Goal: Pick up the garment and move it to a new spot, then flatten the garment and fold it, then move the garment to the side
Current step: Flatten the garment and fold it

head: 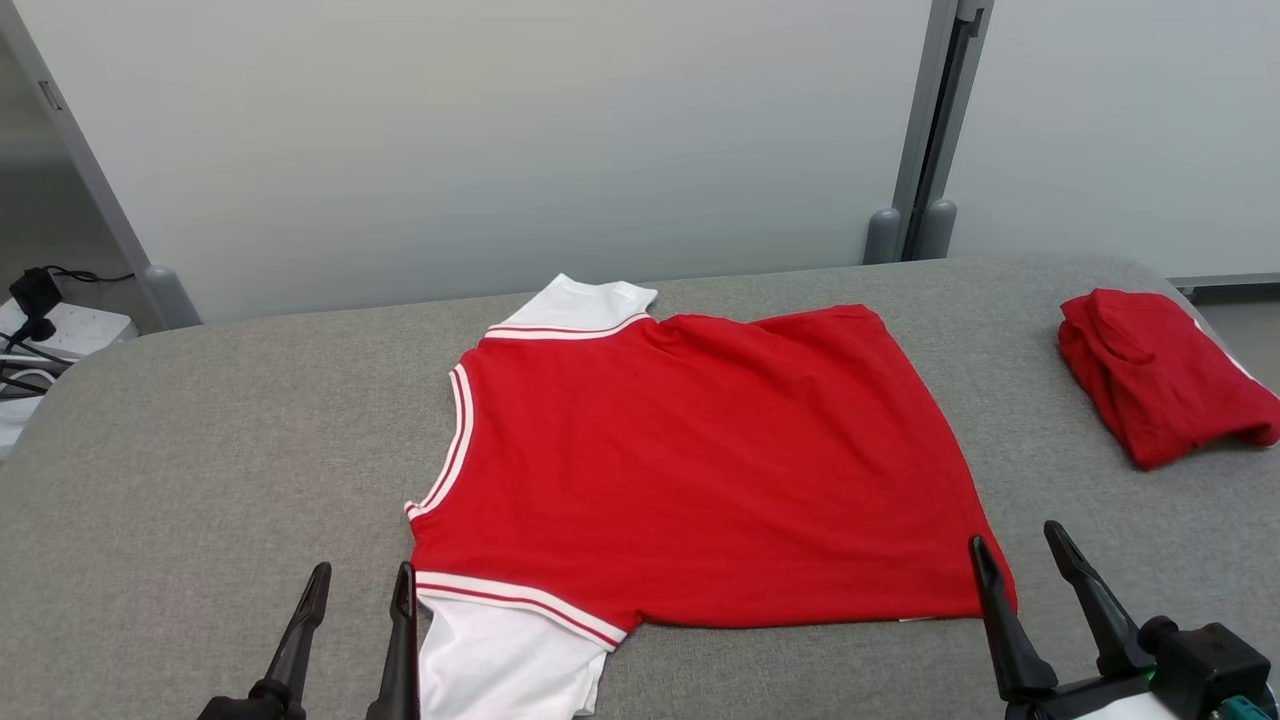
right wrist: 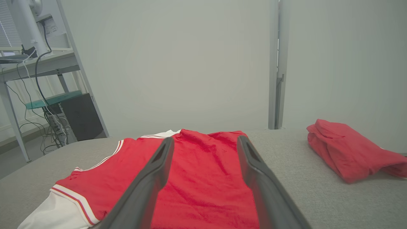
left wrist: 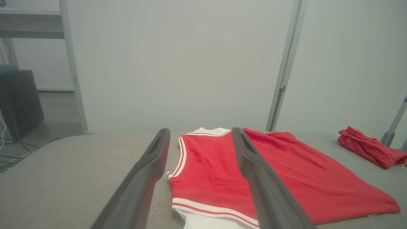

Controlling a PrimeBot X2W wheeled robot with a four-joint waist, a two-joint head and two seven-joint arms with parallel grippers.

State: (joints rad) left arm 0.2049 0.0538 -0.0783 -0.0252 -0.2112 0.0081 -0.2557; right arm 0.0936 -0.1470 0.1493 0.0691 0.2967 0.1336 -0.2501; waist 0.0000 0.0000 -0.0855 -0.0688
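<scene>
A red garment (head: 700, 460) with white sleeves and red-and-white striped trim lies spread flat across the middle of the grey table (head: 200, 450), collar side to the left. It also shows in the left wrist view (left wrist: 222, 171) and the right wrist view (right wrist: 203, 178). My left gripper (head: 362, 580) stands open at the near edge, just left of the near white sleeve (head: 500, 660), holding nothing. Open as well, my right gripper (head: 1015, 550) hovers at the garment's near right hem corner with nothing between its fingers.
A second red garment (head: 1160, 375), folded, lies at the table's far right (right wrist: 349, 152). A pale partition wall (head: 500, 130) with a metal post (head: 925, 130) runs behind the table. A power strip and cables (head: 40, 330) sit off the table's left end.
</scene>
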